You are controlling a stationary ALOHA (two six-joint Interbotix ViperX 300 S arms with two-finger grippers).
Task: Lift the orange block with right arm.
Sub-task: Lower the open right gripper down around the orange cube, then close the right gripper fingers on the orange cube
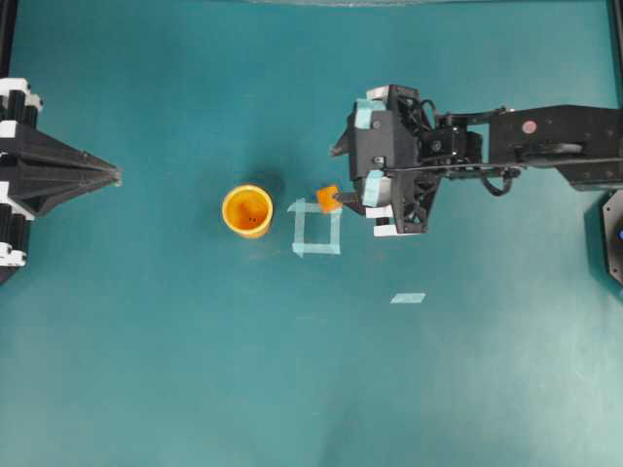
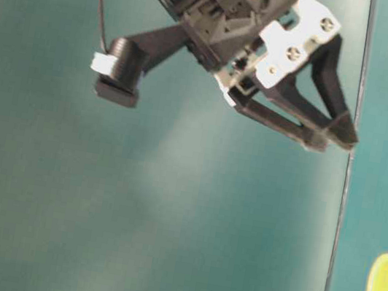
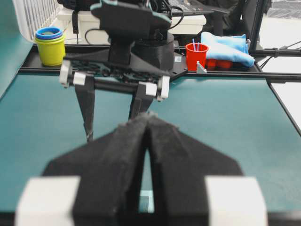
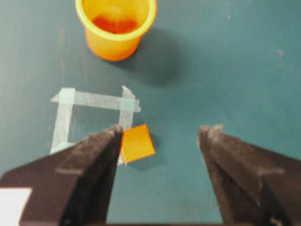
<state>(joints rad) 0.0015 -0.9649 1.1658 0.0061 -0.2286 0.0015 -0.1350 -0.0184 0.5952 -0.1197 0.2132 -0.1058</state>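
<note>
Right wrist view: right claw (image 4: 160,141) is hanging wide open over the orange block (image 4: 137,142), which is resting mid-worktop (image 1: 146,370), well clear of every edge. Grasp and lift are outstanding.

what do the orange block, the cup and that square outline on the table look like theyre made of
Orange block: probably painted wood or foam; flat, matte, sharp-edged face.
Cup: likely plastic; thin, smooth, slightly translucent rim.
Square outline: pale masking-type tape; overlapping strips with torn ends.
</note>
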